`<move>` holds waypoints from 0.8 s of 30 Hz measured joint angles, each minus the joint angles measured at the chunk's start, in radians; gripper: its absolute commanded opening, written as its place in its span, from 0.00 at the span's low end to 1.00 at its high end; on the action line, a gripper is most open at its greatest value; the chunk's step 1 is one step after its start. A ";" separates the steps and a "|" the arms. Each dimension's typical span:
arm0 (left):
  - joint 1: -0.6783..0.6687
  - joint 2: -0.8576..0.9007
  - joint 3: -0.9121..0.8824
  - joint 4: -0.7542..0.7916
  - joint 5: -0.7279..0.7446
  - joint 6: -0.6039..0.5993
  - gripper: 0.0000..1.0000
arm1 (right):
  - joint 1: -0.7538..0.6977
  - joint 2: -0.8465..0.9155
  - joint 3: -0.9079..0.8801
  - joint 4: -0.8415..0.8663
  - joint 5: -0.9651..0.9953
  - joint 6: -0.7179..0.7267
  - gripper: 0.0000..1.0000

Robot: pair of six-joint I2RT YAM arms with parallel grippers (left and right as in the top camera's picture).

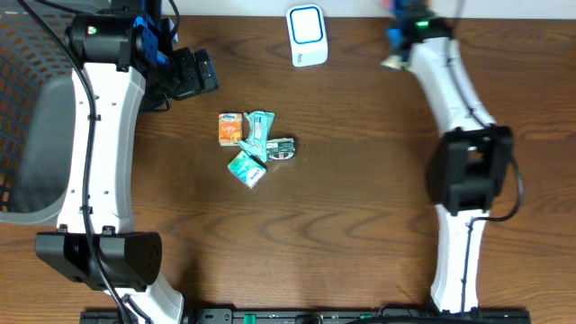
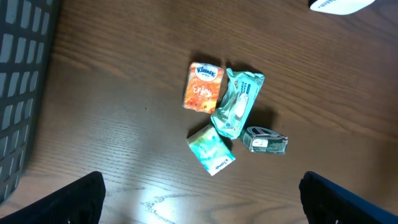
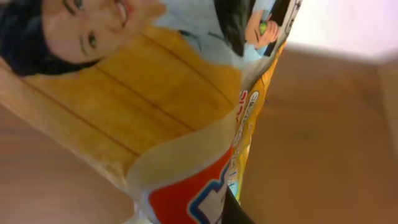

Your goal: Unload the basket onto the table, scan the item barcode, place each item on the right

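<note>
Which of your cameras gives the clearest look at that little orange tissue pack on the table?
The left wrist view: the orange tissue pack is large enough to read its label. Overhead shows it small. The right wrist view misses it; a printed packet fills it.

Left gripper [image 2: 202,202] spread, right gripper [image 1: 396,50] clamped.

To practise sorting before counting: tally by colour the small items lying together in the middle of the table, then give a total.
Orange packet: 1
Teal packets: 2
Dark box: 1
Total: 4
</note>
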State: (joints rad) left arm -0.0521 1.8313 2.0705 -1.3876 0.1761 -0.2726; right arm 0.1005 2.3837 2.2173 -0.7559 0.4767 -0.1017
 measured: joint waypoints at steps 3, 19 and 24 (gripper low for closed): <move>0.000 0.000 0.000 0.000 0.000 0.000 0.98 | -0.112 -0.001 0.000 -0.053 0.010 -0.001 0.81; 0.000 0.000 0.000 0.000 0.000 0.000 0.98 | -0.215 -0.011 0.000 -0.216 -0.534 0.106 0.97; 0.000 0.000 0.000 0.000 0.000 0.000 0.98 | -0.130 -0.012 0.000 -0.323 -0.822 0.116 0.96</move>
State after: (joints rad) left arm -0.0521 1.8313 2.0705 -1.3872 0.1764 -0.2726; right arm -0.0296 2.3718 2.2169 -1.0786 -0.3458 0.0147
